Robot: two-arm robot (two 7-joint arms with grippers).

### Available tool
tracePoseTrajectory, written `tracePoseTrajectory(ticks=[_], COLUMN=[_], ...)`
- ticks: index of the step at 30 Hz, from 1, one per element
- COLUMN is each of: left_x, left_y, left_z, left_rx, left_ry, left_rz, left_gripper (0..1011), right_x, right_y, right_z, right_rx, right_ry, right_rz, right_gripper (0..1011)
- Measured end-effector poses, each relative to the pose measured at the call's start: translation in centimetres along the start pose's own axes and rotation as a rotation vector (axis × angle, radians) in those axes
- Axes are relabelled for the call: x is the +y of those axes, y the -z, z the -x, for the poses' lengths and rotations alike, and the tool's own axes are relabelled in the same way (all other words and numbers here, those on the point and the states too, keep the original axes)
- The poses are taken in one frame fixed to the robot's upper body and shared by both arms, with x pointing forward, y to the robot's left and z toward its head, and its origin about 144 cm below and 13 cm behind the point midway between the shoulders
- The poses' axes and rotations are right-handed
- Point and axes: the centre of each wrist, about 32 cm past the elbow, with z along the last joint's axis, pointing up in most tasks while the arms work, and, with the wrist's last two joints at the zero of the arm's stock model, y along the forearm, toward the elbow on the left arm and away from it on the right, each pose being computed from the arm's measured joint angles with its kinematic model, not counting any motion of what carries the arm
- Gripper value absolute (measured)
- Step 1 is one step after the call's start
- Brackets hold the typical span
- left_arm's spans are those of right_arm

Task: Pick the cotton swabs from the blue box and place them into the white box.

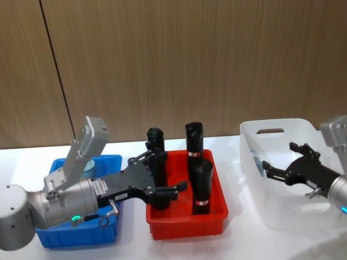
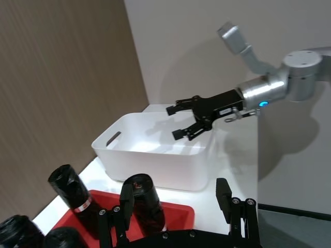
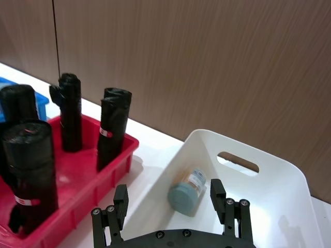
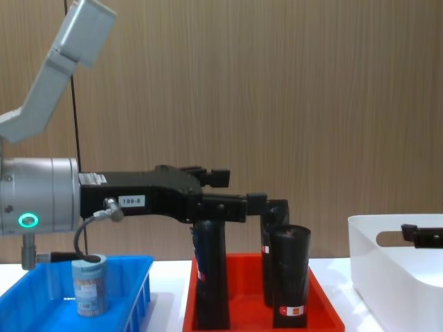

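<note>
Far left you've got the blue box (image 1: 81, 235) on the white table (image 1: 135, 250), with one cotton swab jar (image 4: 88, 285) standing upright on its floor: long axis vertical, lid on top. The left gripper (image 1: 165, 172) reaches level to the right from over the blue box and hovers over the left side of the red tray (image 1: 187, 225). In the chest view it sits just above the top of the nearest of the black rolls (image 1: 194, 138). Its fingers (image 2: 126, 199) are spread wide with nothing between them. The rolls all stand upright in the tray, which sits between the two boxes. On the right, the white box (image 1: 255, 135) holds a second cotton swab jar (image 3: 187, 190) lying on its side on the floor, close to the wall on the red-tray side. Its long axis is roughly horizontal, with the pale lid facing the right wrist camera and the far end pointing towards the end wall with the oval handle cutout (image 3: 238, 161). The right gripper (image 1: 279, 161) hangs over the inside of the white box, just above rim height, pointing towards the tray side. Its fingers (image 3: 217, 192) are apart and hold nothing, and you can see the lying jar between them but lower down, not touching.
</note>
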Motion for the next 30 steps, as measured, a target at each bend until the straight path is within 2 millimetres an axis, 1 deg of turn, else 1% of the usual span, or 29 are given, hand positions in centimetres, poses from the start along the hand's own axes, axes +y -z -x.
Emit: tracePoseTrajectory(ticks=[13,15,17,24,27,30], left_x=[-0.8,-0.9,-1.0,-1.4,-1.6,-1.7], left_y=[0.4,0.4,0.5,0.6,0.7,0.7], left_z=[1.9,2.2,2.5,3.5,4.0,4.4], left_rx=[-0.025,-0.03,-0.035,-0.048,-0.054,-0.06], left_ry=[-0.132,-0.155,-0.179,-0.248,-0.279,-0.311], left_rz=[-0.01,-0.01,-0.011,-0.012,-0.011,-0.01], left_gripper=[1004,1004,1004,1004,1004,1004], right_x=[-1.5,-1.6,-2.1,-3.0,-3.7,-4.1], right_y=[-0.5,-0.6,-0.8,-1.2,-1.6,-1.8], right_z=[5.0,5.2,6.3,8.3,9.5,10.1], right_rx=[0.054,0.057,0.073,0.108,0.133,0.147], right_ry=[0.047,0.051,0.064,0.09,0.109,0.119], right_rz=[-0.094,-0.099,-0.12,-0.16,-0.184,-0.196], right_gripper=[1001,1002,1001,1002,1001,1001])
